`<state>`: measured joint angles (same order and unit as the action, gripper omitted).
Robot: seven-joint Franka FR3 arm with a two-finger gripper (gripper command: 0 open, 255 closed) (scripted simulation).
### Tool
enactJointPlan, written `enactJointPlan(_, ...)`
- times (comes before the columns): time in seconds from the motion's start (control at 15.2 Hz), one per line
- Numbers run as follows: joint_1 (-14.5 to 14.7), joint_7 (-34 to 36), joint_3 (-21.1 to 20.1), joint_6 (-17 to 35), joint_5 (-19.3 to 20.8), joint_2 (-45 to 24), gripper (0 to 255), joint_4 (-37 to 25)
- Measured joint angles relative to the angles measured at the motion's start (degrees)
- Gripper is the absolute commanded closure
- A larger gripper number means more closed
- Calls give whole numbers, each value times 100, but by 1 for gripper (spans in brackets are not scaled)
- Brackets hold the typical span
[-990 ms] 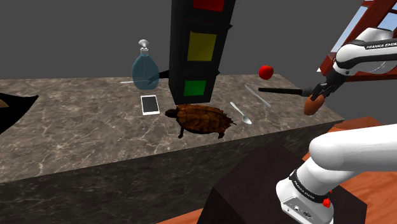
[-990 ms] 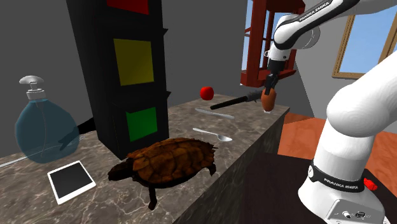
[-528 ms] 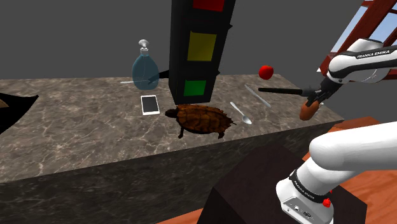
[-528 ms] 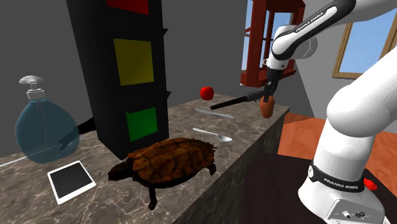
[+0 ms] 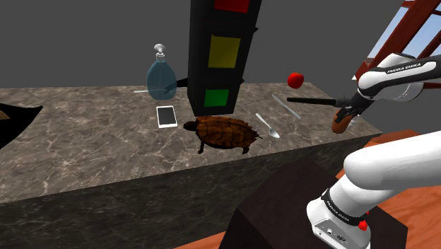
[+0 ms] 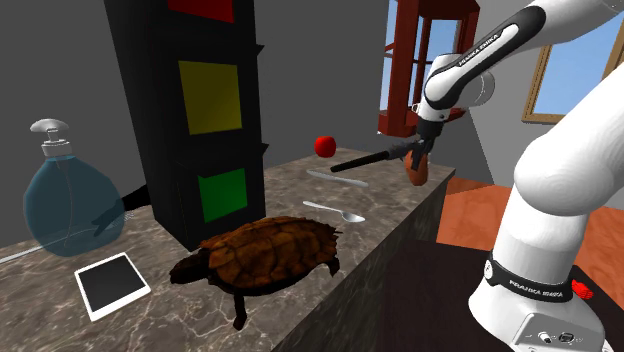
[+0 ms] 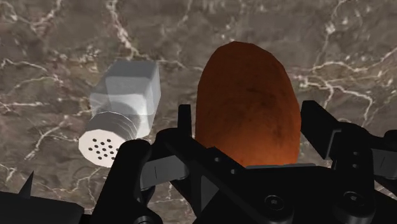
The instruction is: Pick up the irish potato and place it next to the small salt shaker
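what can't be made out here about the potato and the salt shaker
- Lower end of the potato: wrist view, behind the gripper shut on it.
- Gap between the potato and the marble countertop: wrist view looks along the gripper, height unreadable.
- Base of the salt shaker: wrist view, behind its own body.
- Top of the traffic light: cut off by the shoulder view's upper edge.

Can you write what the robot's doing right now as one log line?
phase: placing | gripper: shut on potato | potato: over counter, beside salt shaker | released: not yet
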<state>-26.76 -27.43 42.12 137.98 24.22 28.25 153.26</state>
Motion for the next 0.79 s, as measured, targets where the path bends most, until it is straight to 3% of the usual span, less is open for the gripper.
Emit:
enactJointPlan(0.46,21,-18,50,124,-17,-118,255,50)
enactJointPlan(0.53,26,-22,52,122,-23,-127,0,43)
enactJointPlan(0.79,29,-21,67,111,-27,-158,0,60)
